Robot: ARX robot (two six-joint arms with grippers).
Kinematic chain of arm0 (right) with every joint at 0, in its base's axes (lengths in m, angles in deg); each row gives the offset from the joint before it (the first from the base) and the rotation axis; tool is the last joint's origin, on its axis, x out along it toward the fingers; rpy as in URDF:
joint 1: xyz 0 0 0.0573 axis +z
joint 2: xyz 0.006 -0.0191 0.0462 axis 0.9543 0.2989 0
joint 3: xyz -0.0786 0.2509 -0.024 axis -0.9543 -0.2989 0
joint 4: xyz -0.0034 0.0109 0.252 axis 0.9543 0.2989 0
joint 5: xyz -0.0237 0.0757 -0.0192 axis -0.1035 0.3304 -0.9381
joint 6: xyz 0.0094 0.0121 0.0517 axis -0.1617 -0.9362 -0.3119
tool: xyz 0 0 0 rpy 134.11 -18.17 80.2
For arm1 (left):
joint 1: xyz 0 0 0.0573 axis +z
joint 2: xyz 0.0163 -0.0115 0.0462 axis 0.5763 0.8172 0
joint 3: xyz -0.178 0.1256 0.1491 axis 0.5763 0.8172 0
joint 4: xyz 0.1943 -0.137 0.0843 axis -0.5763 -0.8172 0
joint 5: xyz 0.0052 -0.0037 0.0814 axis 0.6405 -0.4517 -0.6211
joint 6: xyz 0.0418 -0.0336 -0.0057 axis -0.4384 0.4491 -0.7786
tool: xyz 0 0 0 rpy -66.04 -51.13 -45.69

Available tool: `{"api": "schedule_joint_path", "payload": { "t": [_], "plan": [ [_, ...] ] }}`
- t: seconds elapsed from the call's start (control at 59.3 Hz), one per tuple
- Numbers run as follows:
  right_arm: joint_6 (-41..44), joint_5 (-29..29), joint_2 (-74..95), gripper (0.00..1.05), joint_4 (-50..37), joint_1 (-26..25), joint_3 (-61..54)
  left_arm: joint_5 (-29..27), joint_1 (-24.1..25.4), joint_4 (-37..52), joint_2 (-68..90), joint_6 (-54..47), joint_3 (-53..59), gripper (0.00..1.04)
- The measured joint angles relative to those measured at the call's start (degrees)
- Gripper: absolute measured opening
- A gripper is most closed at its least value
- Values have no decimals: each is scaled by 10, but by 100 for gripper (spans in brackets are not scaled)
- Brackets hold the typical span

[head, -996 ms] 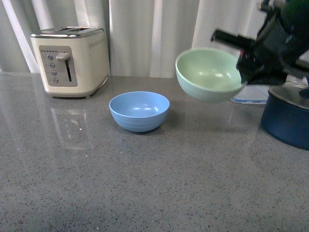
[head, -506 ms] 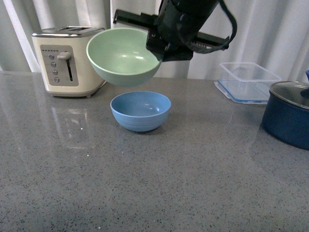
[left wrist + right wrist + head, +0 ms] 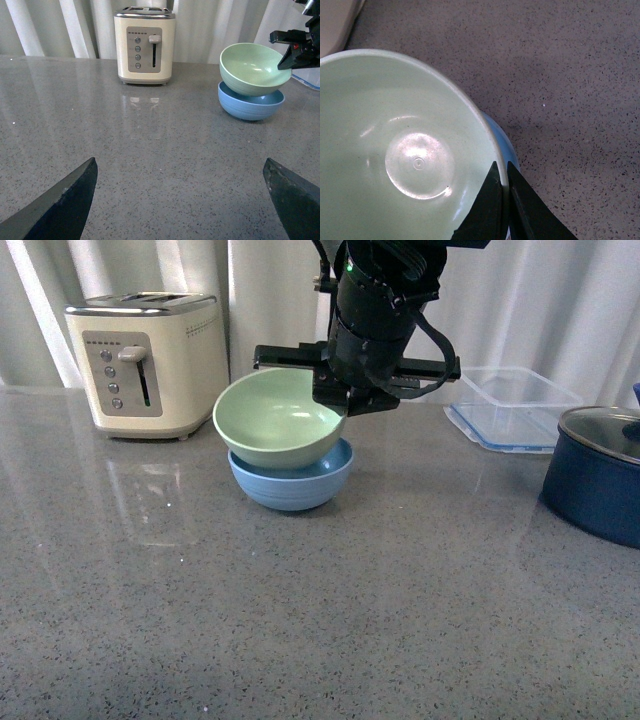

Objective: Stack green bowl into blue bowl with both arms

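Now the green bowl (image 3: 280, 417) is pinched by its rim at 3 o'clock in the right pincer (image 3: 345, 410), tilted inside the blue bowl (image 3: 292, 484) on the worktop (image 3: 320, 620); the left pincer (image 3: 180, 200) is spread.

toaster (image 3: 150, 362) left of bowls, counter (image 3: 320, 620) open

A big grey speckled table (image 3: 300, 620) fills the lower part of the picture. On it sit a cream toaster (image 3: 150, 365) at upper left, a blue bowl (image 3: 290, 485) in the middle, a clear box (image 3: 515, 405) and a dark blue pot (image 3: 600, 480) at right.
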Motion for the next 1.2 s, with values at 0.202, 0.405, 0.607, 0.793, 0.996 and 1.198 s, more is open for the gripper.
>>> {"api": "schedule_joint_path", "payload": {
  "t": [0.202, 0.405, 0.607, 0.793, 0.996, 1.198],
  "plan": [
    [-3, 19, -11, 37, -10, -4, -3, 0, 0, 0, 0, 0, 0, 98],
    [-14, 86, -137, 70, -93, -12, -120, 0, 0, 0, 0, 0, 0, 98],
    [-8, 177, -394, 94, -227, -49, -388, 0, 0, 0, 0, 0, 0, 98],
    [-25, 239, -551, 95, -318, -127, -607, 0, 0, 0, 0, 0, 0, 98],
    [132, 11, -616, 67, -575, -131, -772, 1, 0, 0, 0, 0, 0, 98],
    [191, 37, -698, 27, -638, -172, -908, 0, 0, 0, 0, 0, 0, 98]
  ]
}}
